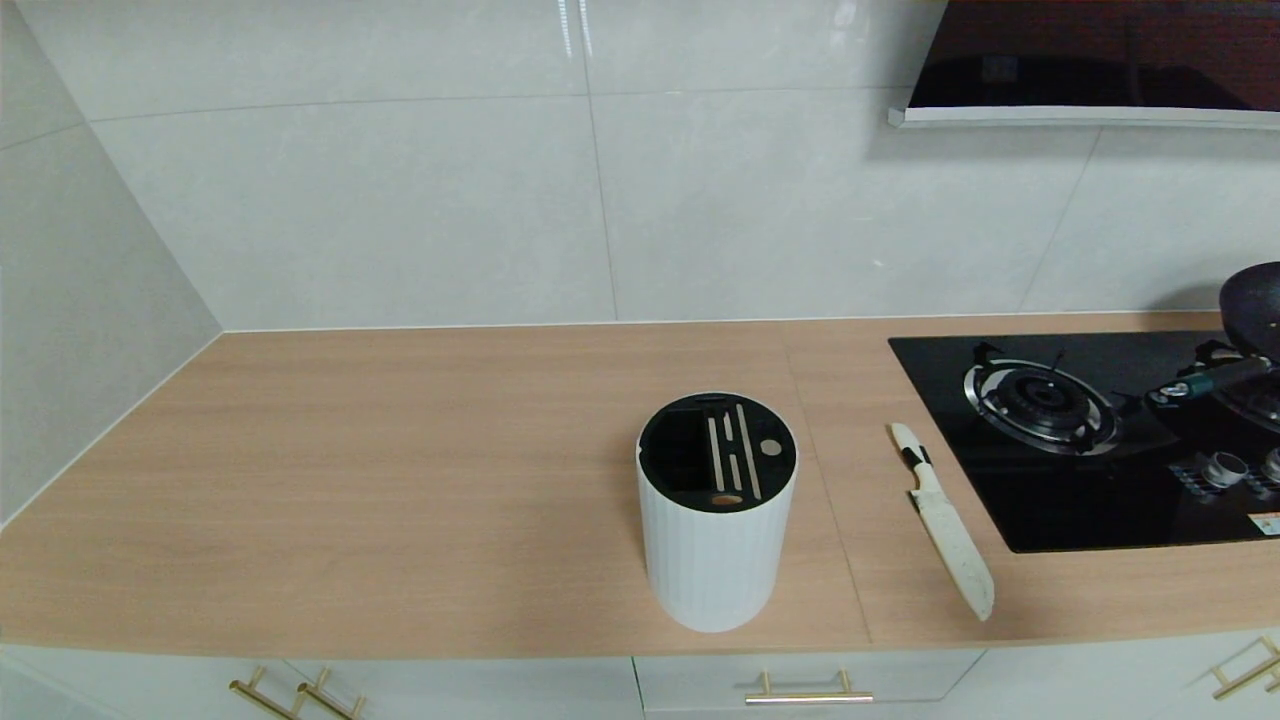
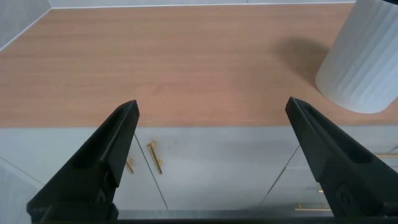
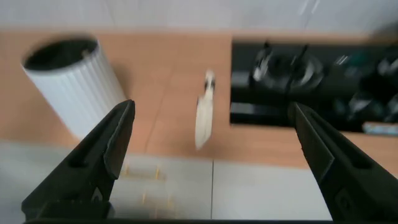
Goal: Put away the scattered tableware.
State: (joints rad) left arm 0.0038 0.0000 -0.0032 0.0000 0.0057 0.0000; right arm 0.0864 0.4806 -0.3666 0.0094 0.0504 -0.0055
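A wooden countertop (image 1: 400, 450) is being viewed from above. On it a white ribbed knife holder (image 1: 716, 520) is being kept upright near the front edge, its black slotted top facing up. The knife (image 1: 941, 518), cream-handled and pale-bladed, is being shown lying flat on the countertop between the knife holder and the black hob (image 1: 1080, 490), apart from both. Its handle is being pointed toward the tiled wall and its blade tip toward the front edge. A dark pan (image 1: 1255, 305) is being carried on the hob's far right burner.

The left gripper (image 2: 211, 104) is being held in front of the counter, to the left of the knife holder (image 2: 364, 62). Its fingers (image 2: 106, 162) are being kept spread wide, with nothing between them. The right gripper (image 3: 212, 106) is being held in front of the counter, facing the knife (image 3: 204, 115). Its fingers (image 3: 99, 162) are likewise being kept wide apart and are gripping nothing.
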